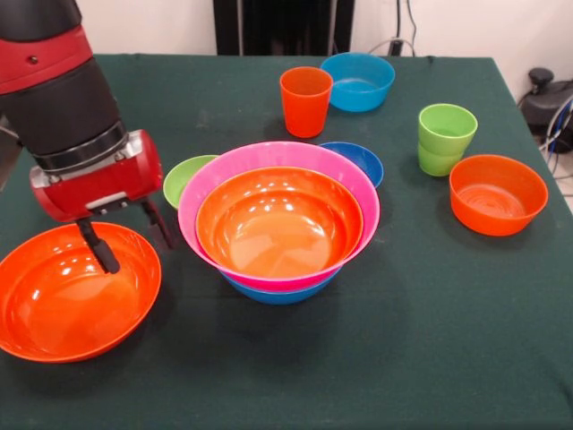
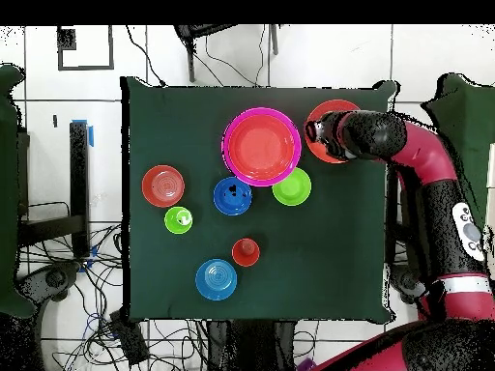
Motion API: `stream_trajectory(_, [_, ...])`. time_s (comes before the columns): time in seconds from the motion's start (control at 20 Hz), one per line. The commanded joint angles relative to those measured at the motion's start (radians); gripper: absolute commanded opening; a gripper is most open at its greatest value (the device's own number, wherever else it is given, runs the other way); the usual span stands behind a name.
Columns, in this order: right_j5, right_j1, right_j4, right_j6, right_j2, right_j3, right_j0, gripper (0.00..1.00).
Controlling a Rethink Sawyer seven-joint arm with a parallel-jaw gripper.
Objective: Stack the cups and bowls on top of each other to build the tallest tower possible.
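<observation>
- Nearest the camera: loose large orange bowl (image 1: 76, 291), upright on the green table (image 1: 430, 340) near its front edge. In the overhead view it shows as an orange rim (image 2: 333, 130), mostly under the arm.
- Gripper (image 1: 125, 240) hangs over that bowl's right rim; the two dark fingers (image 1: 100, 251) are spread apart with nothing between them. One finger dips inside the bowl, the other stands just outside the rim, so the jaws look set astride the wall. Contact with the rim cannot be told.
- Key relation: the rim runs between the fingers, and the bowl's body lies to the left of the gripper in the front view. A straight drop and a pinch looks like the next call.
- Tower (image 1: 278, 224) sits just beside the bowl, toward table centre: blue bowl at the bottom, pink over it, orange nested on top. Carry path from bowl to tower is short and sideways.
- Small lime green bowl (image 1: 188, 177) behind, between gripper and tower, close to the pink rim. Risk: a lifted bowl swinging low could clip it.
- Dark blue bowl (image 1: 358, 159) just behind the tower on the other side.
- Farther out: orange cup (image 1: 305, 100), light blue bowl (image 1: 358, 81), nested lime green cups (image 1: 445, 139), small orange bowl (image 1: 498, 193). All well apart from the gripper.
</observation>
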Motion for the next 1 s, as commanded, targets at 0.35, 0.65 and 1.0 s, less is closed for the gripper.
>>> stream_trajectory(0.35, [-0.041,0.004,-0.079,-0.128,-0.068,0.067,0.012,1.0])
stream_trajectory(0.65, [-0.045,0.027,-0.09,-0.15,-0.066,0.049,0.013,1.0])
stream_trajectory(1.0, [-0.048,0.097,-0.106,-0.18,-0.072,-0.026,0.017,1.0])
